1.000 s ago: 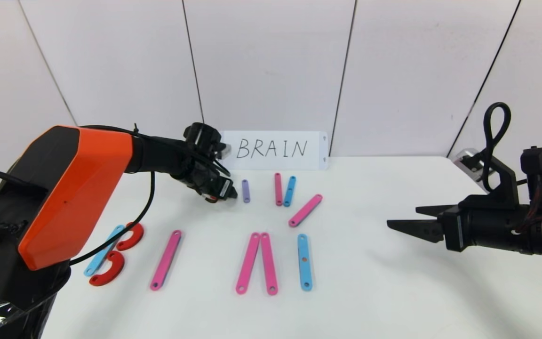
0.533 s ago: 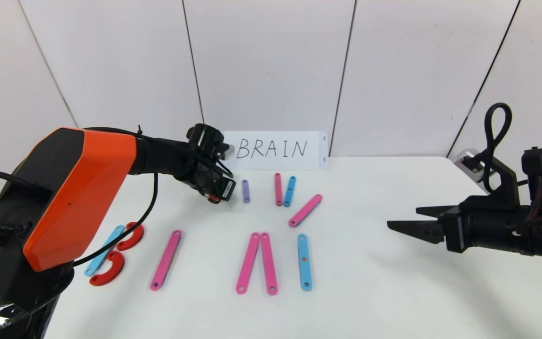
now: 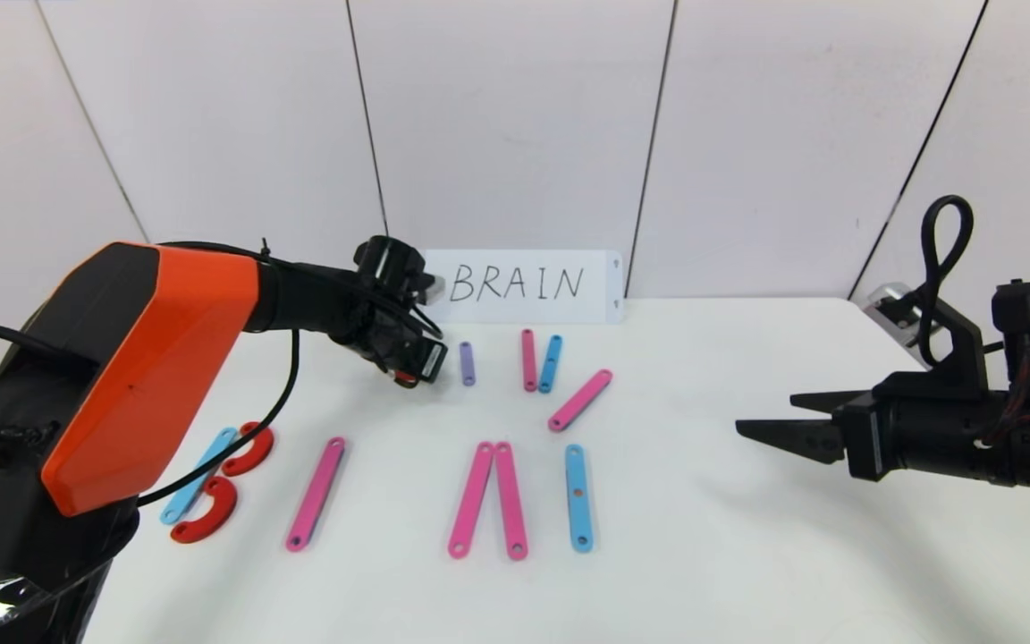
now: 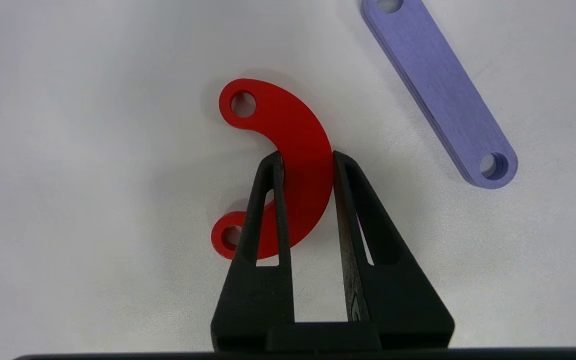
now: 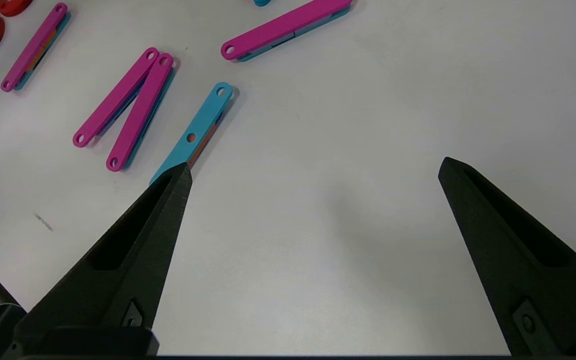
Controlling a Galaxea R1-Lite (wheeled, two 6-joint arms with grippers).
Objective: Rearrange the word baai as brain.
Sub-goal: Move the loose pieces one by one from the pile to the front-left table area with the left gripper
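Left gripper (image 4: 308, 162), reaching to the far side of the table (image 3: 747, 555) near the BRAIN card (image 3: 524, 284), has just closed: fingers that stood apart 1 second ago now pinch the mid-arc of a red curve (image 4: 293, 150), which lies flat just beside the purple bar (image 4: 438, 95). The arm has barely moved otherwise, so this reads as a fresh grasp, not yet a lift. The word runs along the near row: a B of blue bar (image 3: 198, 474) and 2 red curves, a lone pink bar (image 3: 316, 492), a pink pair (image 3: 488, 499), a blue I (image 3: 578, 496). The lone pink bar probably takes this curve for the R. Right gripper (image 5: 313, 170) hangs idle at the right, fingers wide apart, holding nothing.
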